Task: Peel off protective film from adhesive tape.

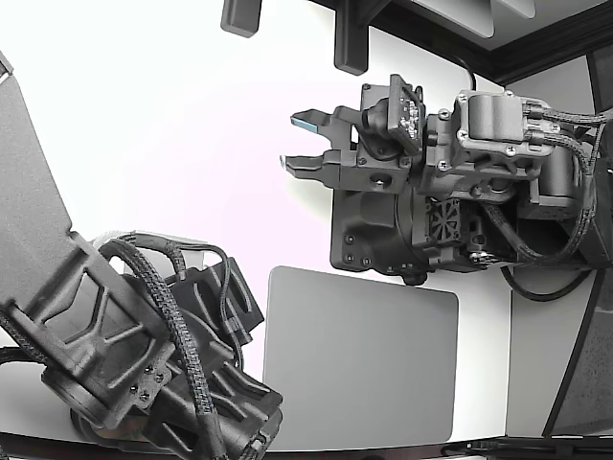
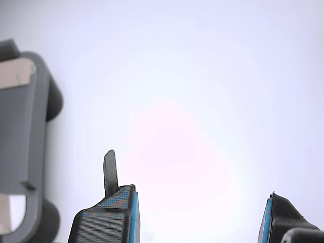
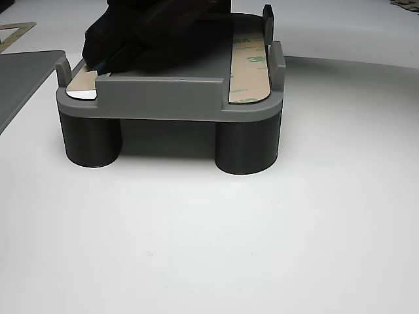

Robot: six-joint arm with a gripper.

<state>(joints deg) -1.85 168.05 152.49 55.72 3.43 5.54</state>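
Note:
A grey fixture [image 3: 163,91] on round legs holds two tan adhesive tape strips. One strip [image 3: 249,65] carries a printed protective film; the other [image 3: 82,82] is partly covered. In the wrist view the fixture [image 2: 30,152] sits off to one side with tape [image 2: 15,76] showing. My gripper [image 2: 200,220] hangs open over bare white table, apart from the fixture, its blue-padded fingertips [image 2: 132,212] wide. A thin dark sliver [image 2: 110,172] sticks up from one fingertip; I cannot tell what it is. In the exterior view my gripper [image 1: 297,142] is open in mid-air.
A second black arm [image 1: 144,345] fills the exterior view's lower left, and its dark end [image 3: 150,33] rests on top of the fixture. A flat grey mat [image 1: 364,364] lies on the white table beside it. Dark frame parts [image 1: 350,38] stand at the back.

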